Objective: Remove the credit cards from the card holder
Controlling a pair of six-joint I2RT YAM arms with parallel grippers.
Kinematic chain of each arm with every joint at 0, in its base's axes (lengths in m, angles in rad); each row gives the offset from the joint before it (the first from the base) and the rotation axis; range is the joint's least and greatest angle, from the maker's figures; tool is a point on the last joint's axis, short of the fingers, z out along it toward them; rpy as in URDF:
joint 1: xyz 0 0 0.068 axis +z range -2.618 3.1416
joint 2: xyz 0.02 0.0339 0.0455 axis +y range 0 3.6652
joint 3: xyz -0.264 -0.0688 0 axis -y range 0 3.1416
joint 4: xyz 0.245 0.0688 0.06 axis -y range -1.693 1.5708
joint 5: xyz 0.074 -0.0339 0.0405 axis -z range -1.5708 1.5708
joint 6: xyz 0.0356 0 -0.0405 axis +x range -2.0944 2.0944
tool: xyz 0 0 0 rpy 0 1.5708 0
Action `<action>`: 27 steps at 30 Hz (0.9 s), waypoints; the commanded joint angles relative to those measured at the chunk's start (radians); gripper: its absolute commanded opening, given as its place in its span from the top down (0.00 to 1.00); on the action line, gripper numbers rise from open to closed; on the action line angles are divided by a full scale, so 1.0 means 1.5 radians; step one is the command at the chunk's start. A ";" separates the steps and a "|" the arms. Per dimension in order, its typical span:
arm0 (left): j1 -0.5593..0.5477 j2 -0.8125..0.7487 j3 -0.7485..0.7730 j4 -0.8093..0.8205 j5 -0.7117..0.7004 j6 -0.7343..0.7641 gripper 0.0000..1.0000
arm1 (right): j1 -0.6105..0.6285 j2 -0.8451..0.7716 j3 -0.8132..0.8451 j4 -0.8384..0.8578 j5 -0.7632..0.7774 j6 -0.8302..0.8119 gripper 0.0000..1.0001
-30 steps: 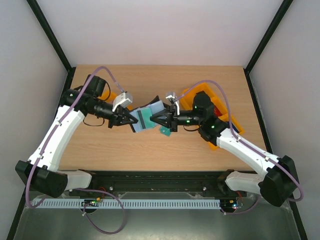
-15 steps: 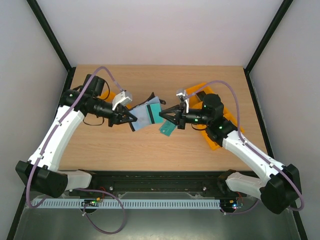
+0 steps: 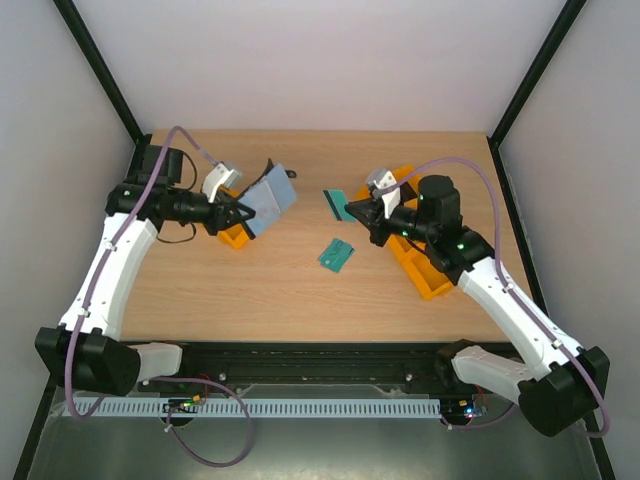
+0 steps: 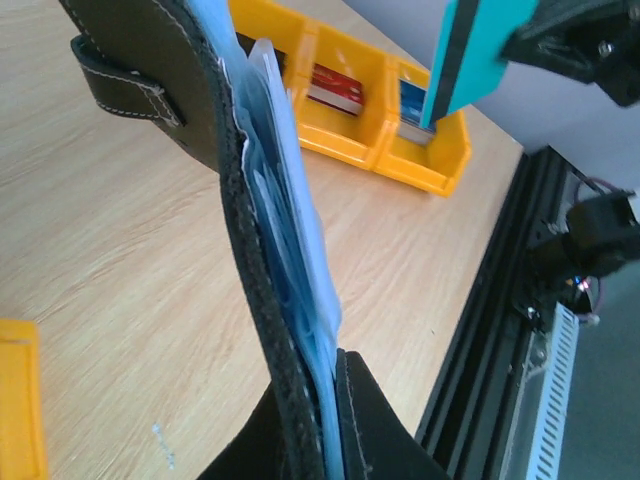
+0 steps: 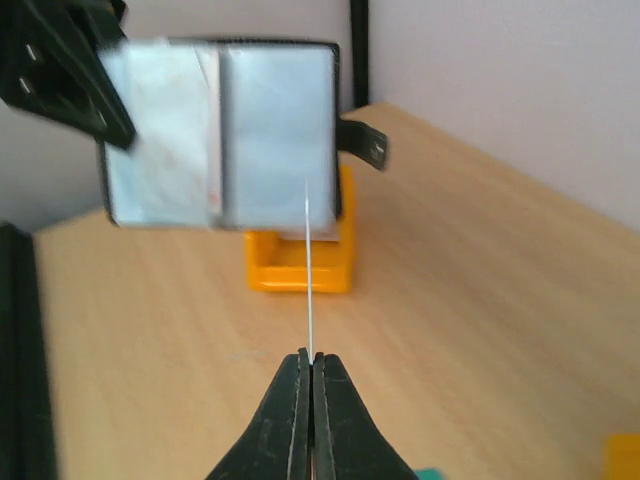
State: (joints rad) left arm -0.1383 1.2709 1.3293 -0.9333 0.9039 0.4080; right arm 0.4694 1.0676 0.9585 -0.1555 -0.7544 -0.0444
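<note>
While my left gripper (image 3: pixel 240 216) pinches the open card holder (image 3: pixel 270 196) over the bench's (image 3: pixel 300 300) left half, my right gripper (image 3: pixel 349 210), clamped on a credit card (image 3: pixel 334 204) (edge-on), hangs well apart to its right.

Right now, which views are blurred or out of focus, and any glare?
Right wrist: the card holder is smeared and soft, its left side worst; the right gripper and the edge-on credit card it pinches are sharper. Left wrist: card holder edge crisp, the orange trays behind softer. Top external: sharp, even light, no glare on the table.
</note>
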 commanded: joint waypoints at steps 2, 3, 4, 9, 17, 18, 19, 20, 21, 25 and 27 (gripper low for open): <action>0.030 -0.008 -0.008 0.053 0.021 -0.053 0.98 | 0.041 -0.031 -0.049 0.015 0.144 -0.436 0.98; 0.031 -0.005 -0.005 0.053 0.023 -0.052 0.98 | 0.056 -0.036 -0.081 0.063 0.160 -0.514 0.98; 0.031 -0.002 -0.004 0.052 0.024 -0.052 0.98 | 0.067 -0.031 -0.107 0.104 0.179 -0.586 0.98; 0.031 0.014 0.002 0.045 0.028 -0.047 0.98 | 0.129 0.120 -0.068 0.046 0.317 -0.927 0.98; 0.031 0.036 0.021 0.018 0.042 -0.018 0.98 | 0.143 0.238 -0.187 0.189 0.386 -1.053 0.98; 0.031 0.040 0.022 0.013 0.046 -0.011 0.98 | 0.144 0.244 -0.204 0.217 0.386 -1.059 0.98; 0.031 0.044 0.023 0.007 0.050 -0.005 0.98 | 0.148 0.252 -0.213 0.236 0.386 -1.061 0.98; 0.031 0.048 0.025 0.003 0.052 0.001 0.98 | 0.153 0.260 -0.218 0.248 0.388 -1.060 0.98; 0.031 0.050 0.025 -0.001 0.054 0.007 0.98 | 0.158 0.267 -0.221 0.263 0.394 -1.053 0.99; 0.031 0.055 0.024 -0.008 0.058 0.016 0.98 | 0.165 0.289 -0.250 0.339 0.410 -1.057 0.98; 0.031 0.057 0.025 -0.012 0.061 0.019 0.98 | 0.166 0.299 -0.244 0.337 0.409 -1.054 0.98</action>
State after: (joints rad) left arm -0.0944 1.3495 1.3308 -0.9203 0.9474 0.4004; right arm 0.7101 1.4895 0.6003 0.2340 -0.1738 -1.5967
